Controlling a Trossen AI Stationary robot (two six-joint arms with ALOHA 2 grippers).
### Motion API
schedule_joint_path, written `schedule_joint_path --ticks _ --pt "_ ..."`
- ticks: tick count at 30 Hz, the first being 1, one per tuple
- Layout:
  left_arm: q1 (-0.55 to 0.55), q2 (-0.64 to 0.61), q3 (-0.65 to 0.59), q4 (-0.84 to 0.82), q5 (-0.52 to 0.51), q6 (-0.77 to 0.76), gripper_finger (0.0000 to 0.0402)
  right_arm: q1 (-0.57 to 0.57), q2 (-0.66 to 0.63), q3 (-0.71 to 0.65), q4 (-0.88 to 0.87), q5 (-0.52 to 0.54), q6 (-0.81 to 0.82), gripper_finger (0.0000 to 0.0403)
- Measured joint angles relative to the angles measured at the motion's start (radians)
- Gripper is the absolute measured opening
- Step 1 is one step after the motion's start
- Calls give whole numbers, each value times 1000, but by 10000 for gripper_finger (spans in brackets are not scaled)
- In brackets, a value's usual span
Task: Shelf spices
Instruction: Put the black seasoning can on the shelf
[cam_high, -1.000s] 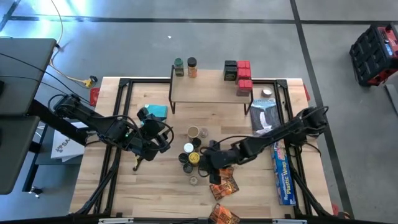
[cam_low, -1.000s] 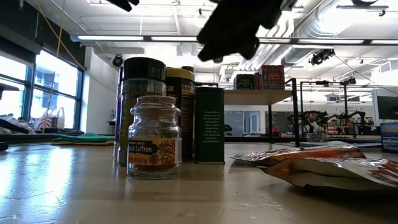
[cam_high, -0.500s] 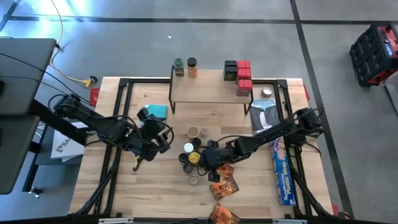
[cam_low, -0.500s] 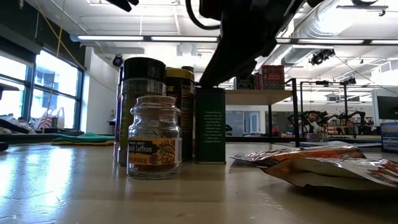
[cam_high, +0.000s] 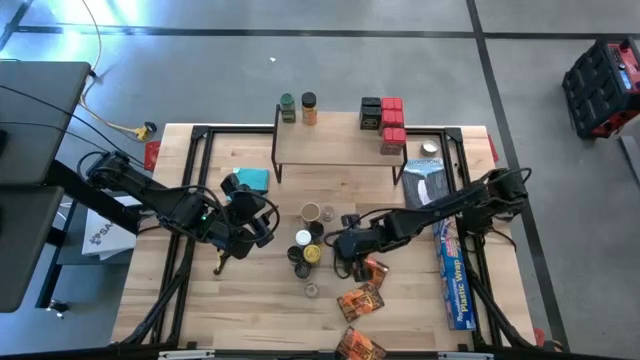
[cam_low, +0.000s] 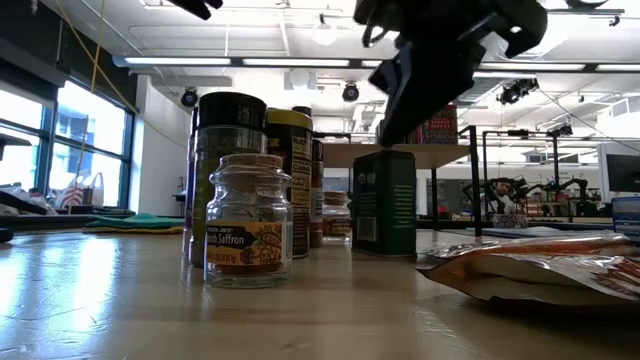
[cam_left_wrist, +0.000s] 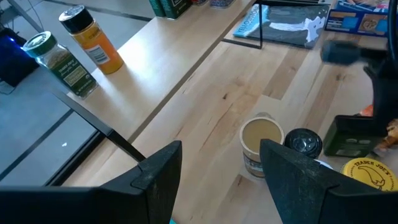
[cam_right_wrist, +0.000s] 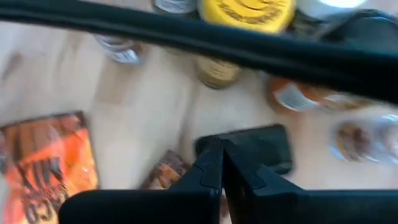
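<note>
Spices: a cluster of round jars mid-worktop – one yellow-lidded, one tan-lidded – with a dark green tin standing upright just beside them and orange packets lying flat nearer the front edge.
Shelf: at the far side of the worktop, carrying two jars at one end and red and dark boxes at the other.
Right tool: fingers pressed together with nothing between them, over the green tin.
Left tool: fingers apart and empty, hanging well left of the jars, near a teal cloth.
Other: blue plastic-wrap box along the right side.
</note>
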Motion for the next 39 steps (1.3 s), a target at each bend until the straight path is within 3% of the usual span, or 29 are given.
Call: schedule_joint_path --ticks 7,11,17,20,30,33,39 --pt "0 0 0 0 0 0 210 -1 -103 0 -169 149 44 0" --pt "0 0 0 0 0 0 210 -1 -140 0 -153 154 162 0" --pt "0 0 0 1 -1 0 210 17 -120 1 -76 104 144 13" --pt "0 0 0 1 -1 0 210 15 -92 1 -14 81 196 51" --pt "0 0 0 1 0 -1 210 13 -59 1 36 78 346 235" --pt "0 0 0 1 -1 0 210 20 -57 1 28 65 174 263" --pt "0 0 0 1 0 17 210 10 -59 1 2 -45 -403 263"
